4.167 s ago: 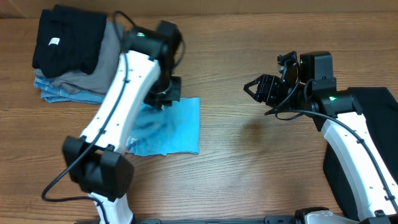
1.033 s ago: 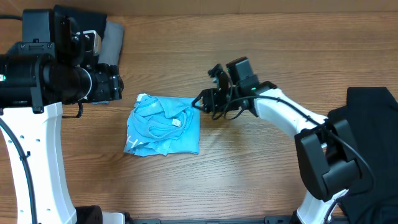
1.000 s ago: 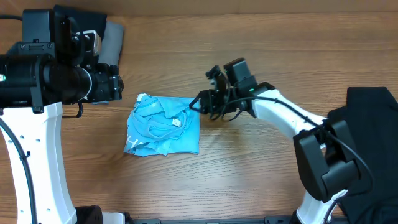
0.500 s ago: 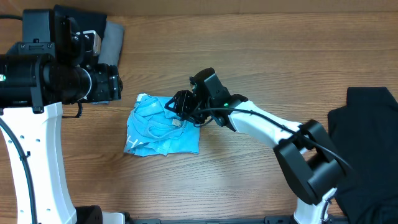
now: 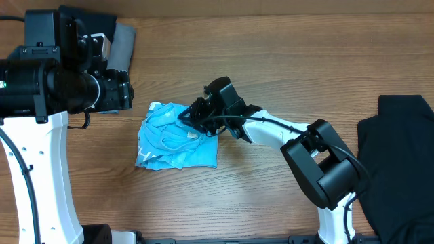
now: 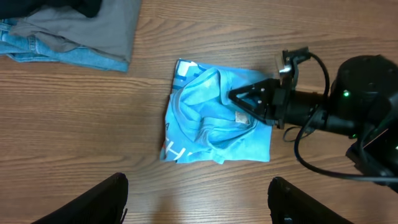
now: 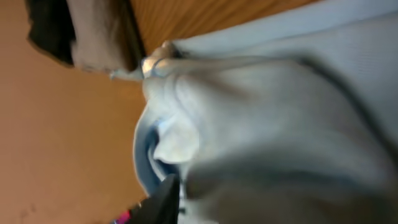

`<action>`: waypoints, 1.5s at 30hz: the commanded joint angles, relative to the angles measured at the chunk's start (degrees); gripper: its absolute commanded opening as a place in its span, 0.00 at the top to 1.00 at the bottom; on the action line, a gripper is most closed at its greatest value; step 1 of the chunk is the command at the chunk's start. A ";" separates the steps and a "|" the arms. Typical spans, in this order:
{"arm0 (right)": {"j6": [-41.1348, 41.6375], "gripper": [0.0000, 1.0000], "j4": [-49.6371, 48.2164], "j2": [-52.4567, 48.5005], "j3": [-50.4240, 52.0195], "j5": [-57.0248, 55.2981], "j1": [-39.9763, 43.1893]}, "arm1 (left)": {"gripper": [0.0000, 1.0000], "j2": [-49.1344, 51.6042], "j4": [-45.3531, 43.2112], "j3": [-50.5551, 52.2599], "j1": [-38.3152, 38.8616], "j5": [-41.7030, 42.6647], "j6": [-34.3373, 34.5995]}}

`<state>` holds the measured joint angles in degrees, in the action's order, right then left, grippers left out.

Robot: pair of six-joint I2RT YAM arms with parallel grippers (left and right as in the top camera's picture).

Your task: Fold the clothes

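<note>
The light blue T-shirt (image 5: 169,142) lies crumpled in a rough square on the wooden table, also seen from the left wrist (image 6: 205,134). My right gripper (image 5: 191,116) reaches in from the right and is shut on bunched fabric near the collar and its white label (image 6: 239,106). In the right wrist view, blue cloth (image 7: 280,93) fills the middle and right of the frame and one dark finger (image 7: 165,199) shows at the bottom. My left gripper (image 6: 198,211) hangs open high above the table, holding nothing. More clothes, black, grey and denim, are stacked at the far left (image 6: 62,31).
A black garment (image 5: 400,156) lies at the table's right edge. The left arm (image 5: 61,88) covers most of the stack in the overhead view; only a grey strip (image 5: 123,44) and some black cloth show. Bare wood (image 5: 271,196) lies in front of the shirt.
The right arm has moved left from the shirt's right edge onto the shirt, and its jaws have closed on the fabric. The left arm has held still over the last second.
</note>
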<state>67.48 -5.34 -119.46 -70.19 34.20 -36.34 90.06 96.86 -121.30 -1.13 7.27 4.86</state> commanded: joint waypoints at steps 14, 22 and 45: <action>-16.39 0.96 8.48 1.77 -0.81 14.16 14.10 | 0.25 0.26 -0.07 0.20 0.17 -0.44 -2.40; -27.74 0.56 5.64 1.84 -0.83 17.29 17.77 | 0.25 0.26 -0.07 0.20 0.17 -0.46 -3.21; -42.69 0.30 25.79 8.35 -0.76 -3.98 -8.72 | 0.20 0.26 -0.04 0.20 0.11 -4.17 -3.37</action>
<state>26.06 21.04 -110.24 -70.43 43.40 -43.62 90.06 96.88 -121.25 -1.13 3.81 2.55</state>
